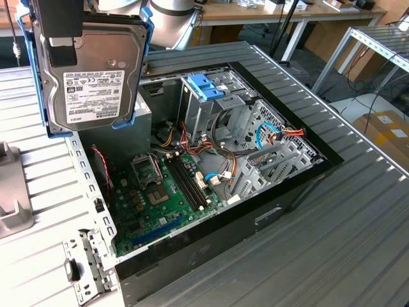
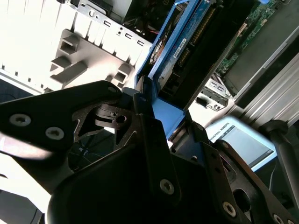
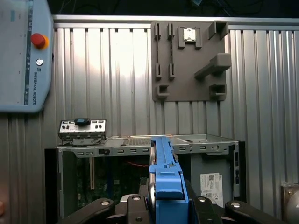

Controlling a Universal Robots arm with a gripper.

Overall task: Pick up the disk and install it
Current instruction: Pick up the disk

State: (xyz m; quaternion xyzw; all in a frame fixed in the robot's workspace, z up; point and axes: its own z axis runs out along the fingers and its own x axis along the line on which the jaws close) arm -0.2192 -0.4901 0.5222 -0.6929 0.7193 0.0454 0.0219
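Surface: a ribbed grey metal tabletop (image 1: 332,243) of parallel slats, paler on the exterior view's left.
Room: workbenches with wooden tops (image 1: 255,11) stand behind, and a cardboard box (image 1: 383,131) sits on the floor at the exterior view's right.
Computer case: one, black-walled (image 1: 223,240), lying on its side with the cover off, so the green motherboard (image 1: 160,192), loose cables and a metal drive cage (image 1: 223,109) show.
Blue latch: one, ribbed and light blue (image 1: 208,86), on top of the drive cage.
Grey fixture plate: one (image 3: 189,60), flat on the tabletop beyond the case in the first wrist view, with raised blocks and slots.
Pendant: one pale handheld controller (image 3: 21,56) with a red button, lying on the slats.
Small metal bracket: one (image 1: 83,265), on the tabletop just beside the case's near corner.
Disk, count: one (image 1: 96,77).
Disk, looks: a flat silver-grey metal rectangle with a pale printed label facing the exterior camera and a blue plastic bracket running along its edges; in both wrist views it is seen edge-on (image 3: 166,175), (image 2: 187,51).
Disk, place: off the tabletop, upright in the air, above the case's corner at the exterior view's left and clear of the drive cage.
Pincer: black (image 1: 61,38), pressed onto the disk from above, its fingers (image 3: 198,201) flanking the blue bracket and pinching it between them.
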